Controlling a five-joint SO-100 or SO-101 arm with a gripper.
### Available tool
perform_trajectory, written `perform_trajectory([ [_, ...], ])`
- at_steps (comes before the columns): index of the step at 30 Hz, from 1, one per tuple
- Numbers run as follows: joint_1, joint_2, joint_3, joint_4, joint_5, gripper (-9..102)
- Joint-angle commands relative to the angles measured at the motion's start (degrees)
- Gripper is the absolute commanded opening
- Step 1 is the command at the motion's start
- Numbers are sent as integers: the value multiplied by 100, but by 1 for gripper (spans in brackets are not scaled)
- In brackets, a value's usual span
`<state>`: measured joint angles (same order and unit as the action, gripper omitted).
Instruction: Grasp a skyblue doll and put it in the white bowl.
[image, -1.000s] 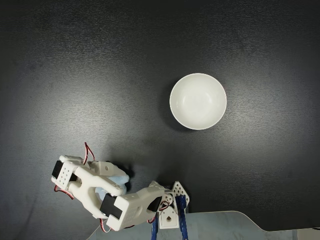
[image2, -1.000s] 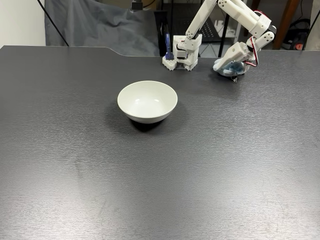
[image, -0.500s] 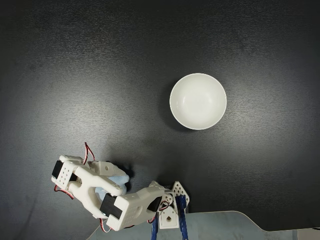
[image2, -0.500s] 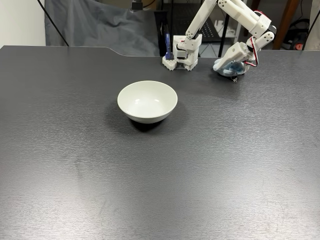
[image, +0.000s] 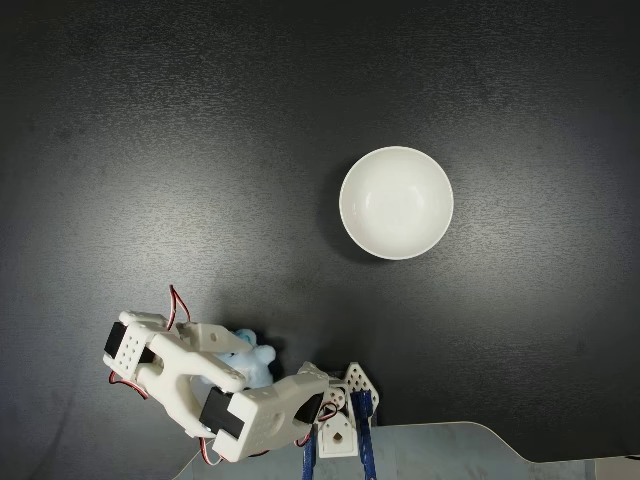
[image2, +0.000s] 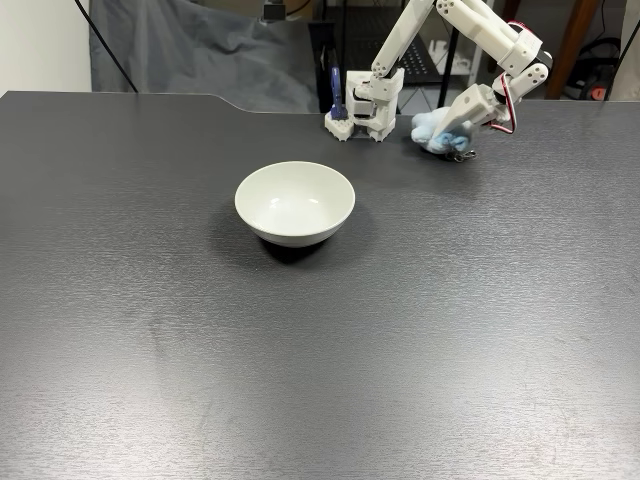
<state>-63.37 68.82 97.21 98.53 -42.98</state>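
No readable text, label, brand, number or sign anywhere in either fixed view.

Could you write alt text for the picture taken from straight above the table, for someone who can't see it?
Seen from above, a white robot arm's gripper at lower left holds a skyblue doll over a dark table. An empty white bowl sits apart, up and to the right.
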Motion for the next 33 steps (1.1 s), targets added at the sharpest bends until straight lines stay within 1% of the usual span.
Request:
perform_trajectory([
  [1, 26, 167, -53, 229, -44, 3],
  [6, 53, 272, -299, 114, 26, -1],
  [8, 193, 281, -633, 9, 35, -1],
  [12, 466, 413, -1521, 70, 44, -1],
  [16, 580, 896, -2153, 88, 44, -1],
  [19, 580, 1116, -2320, 141, 88, -1],
  [25, 580, 2276, -2716, 272, 712, -1],
  [29, 633, 2892, -3015, 281, 870, -1],
  [31, 932, 3146, -3076, 281, 958, -1],
  [33, 1433, 3305, -3076, 272, 1046, -1],
])
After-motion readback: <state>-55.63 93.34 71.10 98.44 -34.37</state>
